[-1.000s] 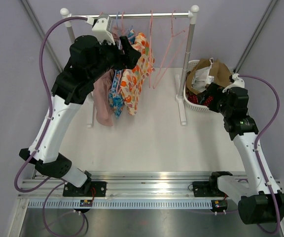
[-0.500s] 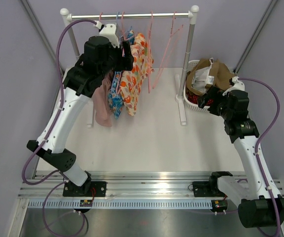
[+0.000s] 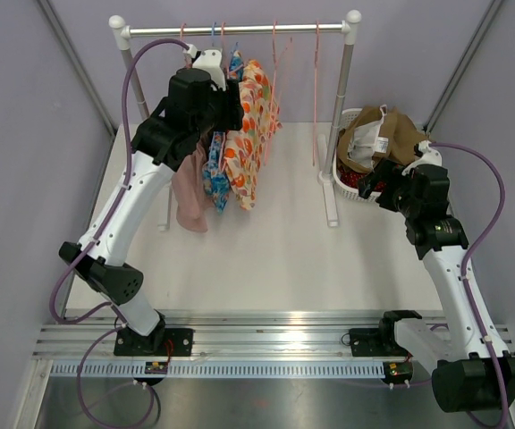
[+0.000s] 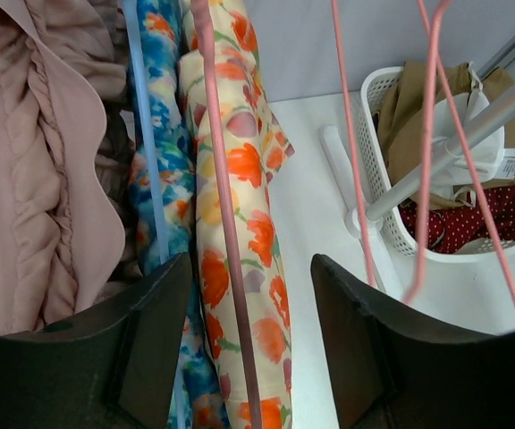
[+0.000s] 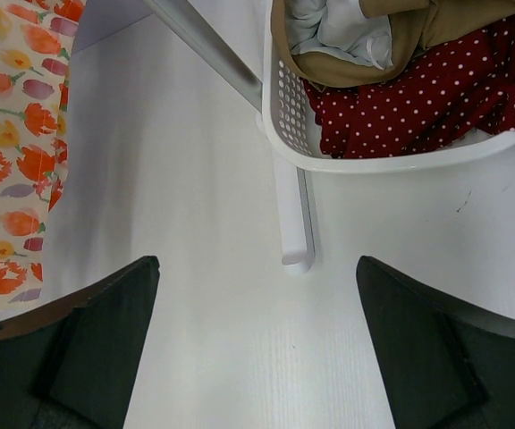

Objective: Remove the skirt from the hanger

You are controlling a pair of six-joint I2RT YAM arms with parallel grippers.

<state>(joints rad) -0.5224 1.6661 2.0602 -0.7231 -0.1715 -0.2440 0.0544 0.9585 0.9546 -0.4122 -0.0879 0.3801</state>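
The skirt (image 3: 250,125), cream with orange tulips, hangs from a pink hanger (image 4: 223,206) on the rail (image 3: 240,29). My left gripper (image 3: 232,96) is up at the top of the skirt (image 4: 244,223). In the left wrist view my left gripper (image 4: 250,268) is open, its dark fingers standing either side of the skirt's folded edge and the hanger's bar. A gap shows on the right side. My right gripper (image 3: 371,183) hovers wide open over the table beside the basket, and in its wrist view my right gripper (image 5: 257,268) has nothing between its fingers.
A pink ruffled garment (image 3: 189,192) and a blue floral one (image 3: 213,183) hang left of the skirt. Two bare pink hangers (image 3: 316,80) hang to its right. A white basket (image 3: 350,193) of clothes stands by the rack's right post (image 3: 340,107).
My left arm has moved down, and its jaws have narrowed round the skirt's top. The bare hangers now hang straighter. The right arm has barely moved.
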